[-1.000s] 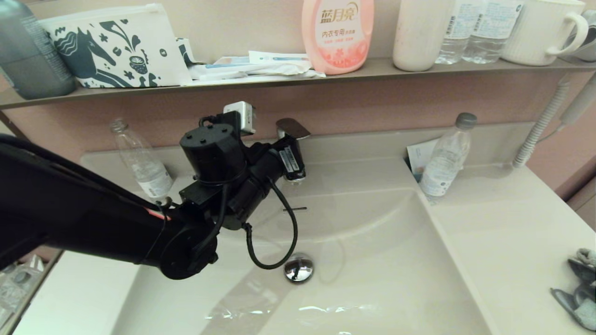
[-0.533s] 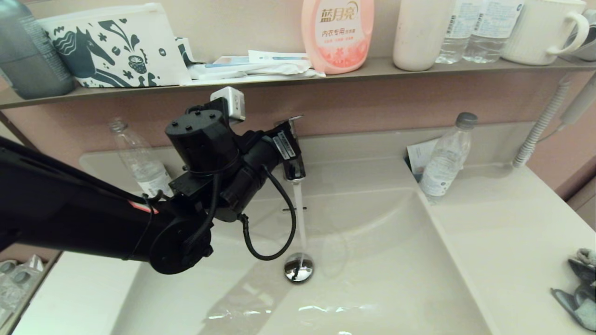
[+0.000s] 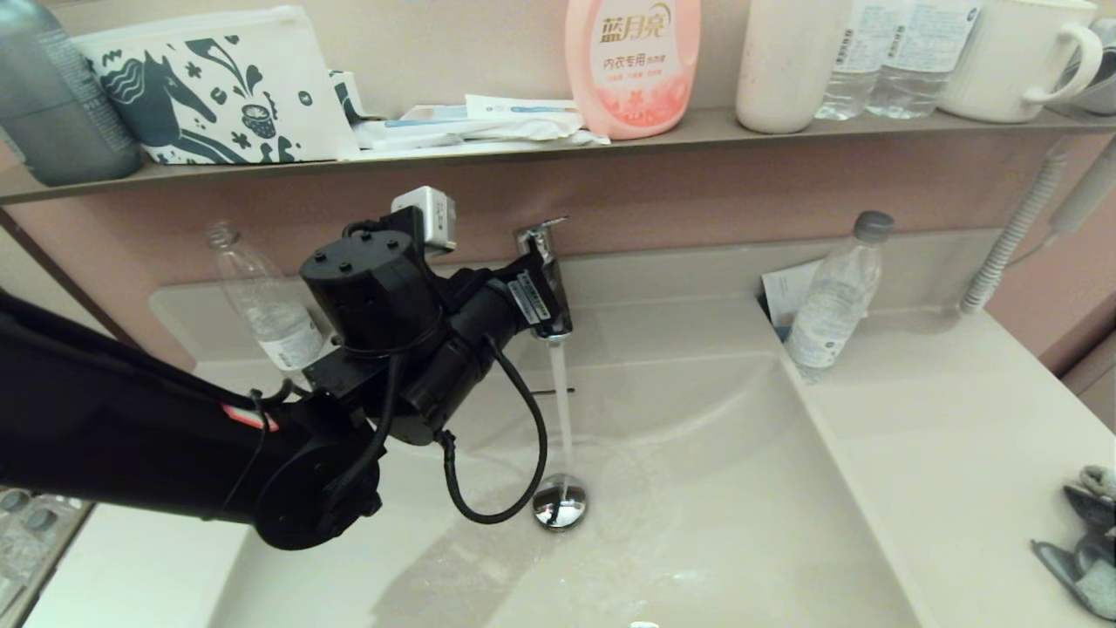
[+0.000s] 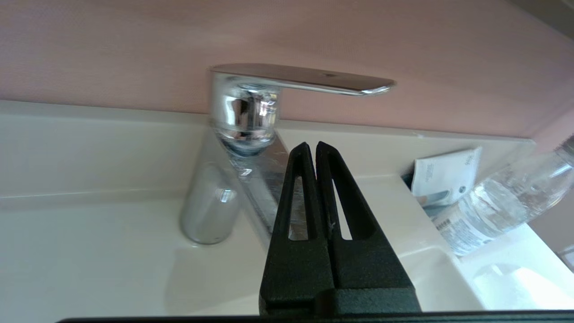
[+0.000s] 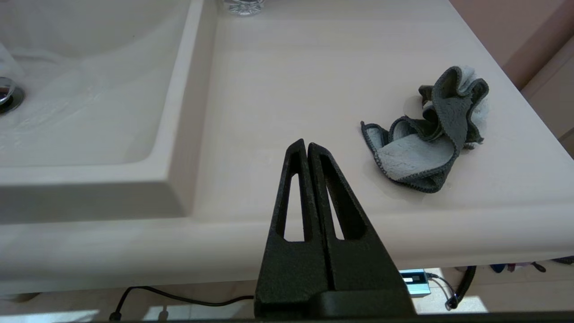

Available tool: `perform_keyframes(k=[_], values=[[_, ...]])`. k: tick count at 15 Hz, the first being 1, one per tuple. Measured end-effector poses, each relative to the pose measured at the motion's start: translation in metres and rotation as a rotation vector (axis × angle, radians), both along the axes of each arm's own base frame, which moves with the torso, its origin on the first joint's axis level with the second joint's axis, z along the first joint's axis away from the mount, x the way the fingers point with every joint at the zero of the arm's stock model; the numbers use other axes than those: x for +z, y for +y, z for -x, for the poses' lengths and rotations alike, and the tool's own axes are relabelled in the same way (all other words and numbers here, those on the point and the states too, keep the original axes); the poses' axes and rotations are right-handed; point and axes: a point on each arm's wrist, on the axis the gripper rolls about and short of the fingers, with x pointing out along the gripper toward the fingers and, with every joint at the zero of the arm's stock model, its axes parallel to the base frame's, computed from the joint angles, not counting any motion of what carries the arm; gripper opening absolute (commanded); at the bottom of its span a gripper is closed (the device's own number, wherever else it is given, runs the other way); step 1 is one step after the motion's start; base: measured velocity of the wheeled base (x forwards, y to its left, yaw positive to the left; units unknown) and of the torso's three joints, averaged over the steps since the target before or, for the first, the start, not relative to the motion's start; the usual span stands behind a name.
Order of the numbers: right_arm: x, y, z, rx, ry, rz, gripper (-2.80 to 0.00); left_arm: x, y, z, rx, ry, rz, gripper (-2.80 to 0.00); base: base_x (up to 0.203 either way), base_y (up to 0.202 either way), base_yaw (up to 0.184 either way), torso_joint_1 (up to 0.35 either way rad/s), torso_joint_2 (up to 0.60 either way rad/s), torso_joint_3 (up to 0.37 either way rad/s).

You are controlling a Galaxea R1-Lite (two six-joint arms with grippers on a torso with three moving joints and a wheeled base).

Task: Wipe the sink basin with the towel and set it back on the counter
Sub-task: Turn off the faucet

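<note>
The cream sink basin (image 3: 741, 488) has water running from the chrome faucet (image 3: 545, 253) onto the round drain plug (image 3: 559, 503). My left gripper (image 3: 542, 292) is shut and empty. In the left wrist view its tips (image 4: 312, 146) sit just under the raised faucet lever (image 4: 300, 80). The grey towel (image 5: 430, 139) lies crumpled on the counter (image 5: 314, 80) right of the basin, and it shows at the head view's right edge (image 3: 1085, 558). My right gripper (image 5: 306, 144) is shut and empty, low by the counter's front edge, left of the towel and apart from it.
A clear bottle (image 3: 833, 301) and a white paper (image 3: 785, 292) stand at the basin's back right corner, another bottle (image 3: 261, 305) at the back left. The shelf (image 3: 697, 131) above holds a pink detergent bottle (image 3: 632, 61), a pouch and cups. A hose (image 3: 1011, 244) hangs at right.
The faucet lever went from flat to raised and water started running into the basin. My left arm then dropped slightly and drew back, leaving the lever up.
</note>
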Motion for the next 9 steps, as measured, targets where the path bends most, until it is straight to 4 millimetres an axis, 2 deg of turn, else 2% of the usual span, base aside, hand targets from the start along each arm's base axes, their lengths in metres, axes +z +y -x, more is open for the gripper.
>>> perform_keyframes(k=[3, 9], values=[[0.0, 0.0, 0.0, 0.0, 0.0, 0.0, -2.8, 0.001, 0.004, 0.004, 0.003, -0.005, -0.004, -2.8, 0.0, 0.0, 0.0, 0.0, 0.0, 0.0], [0.0, 0.0, 0.0, 0.0, 0.0, 0.0, -2.8, 0.014, 0.021, -0.006, 0.038, -0.05, 0.008, -2.8, 0.0, 0.0, 0.0, 0.0, 0.0, 0.0]])
